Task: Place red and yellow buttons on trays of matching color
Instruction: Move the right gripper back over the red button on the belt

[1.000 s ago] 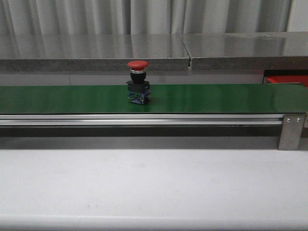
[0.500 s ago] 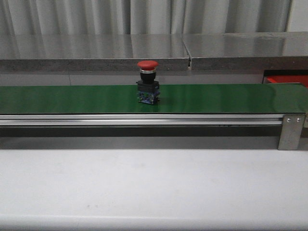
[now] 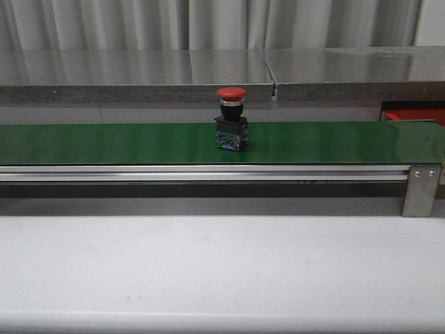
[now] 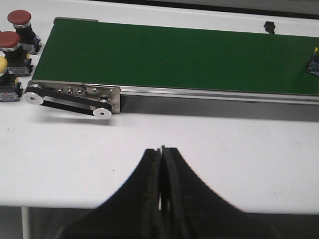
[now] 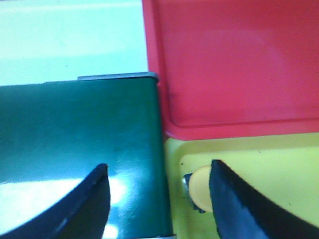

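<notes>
Red button (image 3: 231, 121) has ridden the green belt (image 3: 104, 142) further right toward the red tray (image 5: 234, 64), so pickup's probably coming. Left gripper (image 4: 160, 164) is pinched together on nothing; right gripper (image 5: 159, 186) hangs spread apart, a yellow button (image 5: 201, 191) already on the yellow tray (image 5: 264, 174).

Left gripper (image 4: 161, 199) high over the white table (image 4: 199, 164), dark fingers (image 4: 149, 189) pressed together with nothing between them. Beyond it, long green belt (image 4: 174, 55) on a metal rail, its drive belt and pulleys (image 4: 67, 98) at one end. Off that end, two red buttons (image 4: 15, 37) and one yellow button (image 4: 4, 74) clustered on the table; another object partly cut off at the belt's far edge (image 4: 315, 62), and a small black piece (image 4: 269, 26) past the belt.
</notes>
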Controlling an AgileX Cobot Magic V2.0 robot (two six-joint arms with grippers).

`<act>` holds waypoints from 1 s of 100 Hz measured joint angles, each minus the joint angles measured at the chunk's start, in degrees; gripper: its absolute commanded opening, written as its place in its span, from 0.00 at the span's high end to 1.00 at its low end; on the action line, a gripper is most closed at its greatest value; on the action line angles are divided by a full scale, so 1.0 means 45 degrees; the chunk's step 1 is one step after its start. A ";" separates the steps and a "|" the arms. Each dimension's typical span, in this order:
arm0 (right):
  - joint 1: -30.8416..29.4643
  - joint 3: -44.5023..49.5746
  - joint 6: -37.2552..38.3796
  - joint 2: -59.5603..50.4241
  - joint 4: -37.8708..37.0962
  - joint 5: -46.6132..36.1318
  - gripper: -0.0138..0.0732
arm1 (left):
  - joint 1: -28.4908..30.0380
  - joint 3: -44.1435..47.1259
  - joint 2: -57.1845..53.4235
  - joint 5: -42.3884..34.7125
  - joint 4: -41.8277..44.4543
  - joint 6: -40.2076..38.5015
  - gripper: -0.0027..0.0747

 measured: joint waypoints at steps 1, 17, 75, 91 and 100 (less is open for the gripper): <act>0.0042 0.0000 0.0004 -0.0026 0.0000 0.0038 0.33 | 0.0000 0.0000 0.0000 0.0000 0.0000 0.0000 0.99; 0.1073 0.0000 -0.0351 -0.0199 0.0000 0.0924 0.33 | 0.0000 0.0000 0.0000 0.0000 0.0000 0.0000 0.99; 0.3476 -0.2358 -0.6125 0.1018 0.2979 0.3894 0.39 | 0.0000 0.0000 0.0000 0.0022 0.0000 0.0000 0.99; 0.3476 -0.3406 -0.7378 0.1891 0.3529 0.4323 0.39 | 0.0000 0.0000 0.0000 0.0022 0.0000 0.0000 0.99; 0.3476 -0.3966 -0.8002 0.2386 0.3934 0.4644 0.31 | 0.0000 0.0000 0.0000 0.0022 0.0000 0.0000 0.99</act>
